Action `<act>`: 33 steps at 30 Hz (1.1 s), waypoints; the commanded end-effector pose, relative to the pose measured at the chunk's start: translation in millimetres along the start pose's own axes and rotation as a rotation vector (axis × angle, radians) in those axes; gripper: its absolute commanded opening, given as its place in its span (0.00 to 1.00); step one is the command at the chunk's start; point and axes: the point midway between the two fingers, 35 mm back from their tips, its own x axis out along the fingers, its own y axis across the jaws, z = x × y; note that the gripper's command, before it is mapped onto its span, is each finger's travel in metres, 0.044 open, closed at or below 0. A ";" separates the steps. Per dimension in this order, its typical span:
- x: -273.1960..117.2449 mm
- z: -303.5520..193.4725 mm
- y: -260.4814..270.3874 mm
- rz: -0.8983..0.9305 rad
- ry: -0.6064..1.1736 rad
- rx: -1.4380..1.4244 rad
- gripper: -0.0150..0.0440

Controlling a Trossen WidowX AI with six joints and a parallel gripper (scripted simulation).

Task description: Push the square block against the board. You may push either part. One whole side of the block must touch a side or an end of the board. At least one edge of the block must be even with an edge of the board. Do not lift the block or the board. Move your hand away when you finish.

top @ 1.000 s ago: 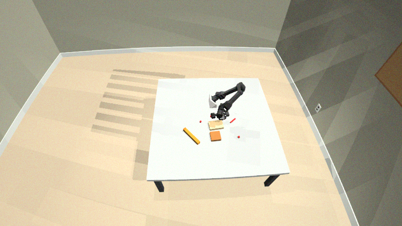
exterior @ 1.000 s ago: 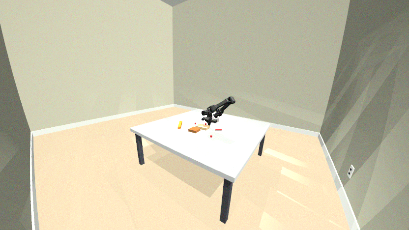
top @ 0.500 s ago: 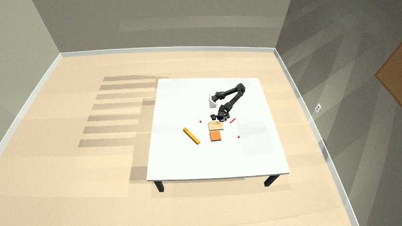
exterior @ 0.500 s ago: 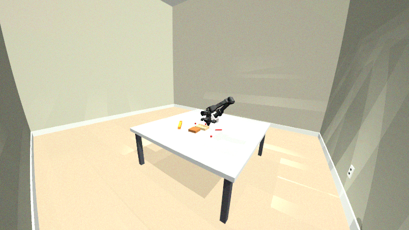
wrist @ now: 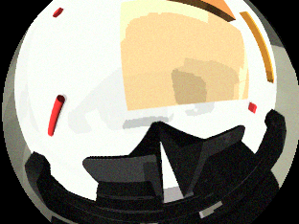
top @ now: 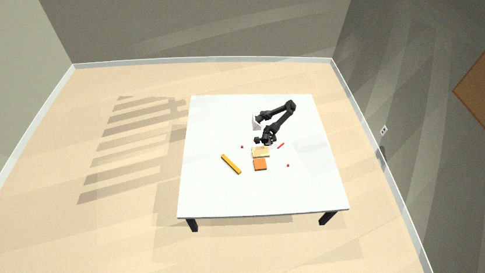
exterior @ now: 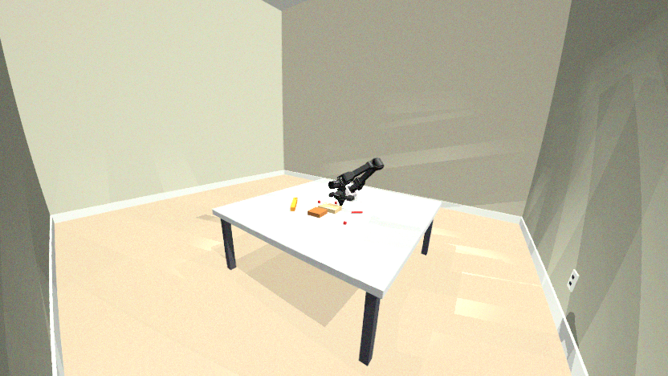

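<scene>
The orange-brown square block (top: 260,164) (exterior: 317,212) lies flat on the front side of the pale tan board (top: 260,151) (exterior: 332,208) (wrist: 158,57). Only a corner of the block and its dark side (wrist: 211,9) show at the top of the wrist view. The block and the board lie very close along that side; I cannot tell whether they touch. Their left edges in the top view look nearly in line. My gripper (top: 268,144) (exterior: 340,203) (wrist: 156,125) is shut and empty. Its tips are just behind the board's back edge, apart from it.
A long orange-yellow bar (top: 231,164) (exterior: 293,204) (wrist: 259,45) lies left of both parts. A red rod (top: 280,145) (exterior: 356,212) (wrist: 56,116) lies to the right. Several small red pieces lie around them. A pale angular object (top: 256,124) stands by the arm's base.
</scene>
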 end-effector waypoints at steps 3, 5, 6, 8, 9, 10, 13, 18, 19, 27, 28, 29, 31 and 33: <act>0.0 -10.3 0.1 -0.002 -0.002 -0.006 0.25; 0.2 -13.6 0.0 -0.002 -0.002 -0.006 0.25; 0.3 -15.3 0.0 -0.002 -0.002 -0.006 0.25; 0.5 -18.6 0.0 -0.002 -0.002 -0.006 0.25; 0.6 -20.2 0.0 -0.002 -0.002 -0.006 0.25; 0.7 -21.9 0.0 -0.002 -0.002 -0.006 0.25; 1.1 -26.9 0.1 -0.002 -0.001 -0.006 0.25; -0.6 -27.2 0.2 0.003 -0.001 0.001 0.25; -7.1 -26.6 -0.4 0.000 -0.001 0.001 0.25; -53.7 -27.5 0.2 -0.004 -0.001 -0.005 0.25; -53.7 -27.5 0.2 -0.004 -0.001 -0.005 0.25; -53.7 -27.5 0.2 -0.004 -0.001 -0.005 0.25; -49.1 -24.1 -0.1 -0.003 -0.008 -0.023 0.25; -49.9 -19.6 0.9 -0.004 -0.008 -0.085 0.25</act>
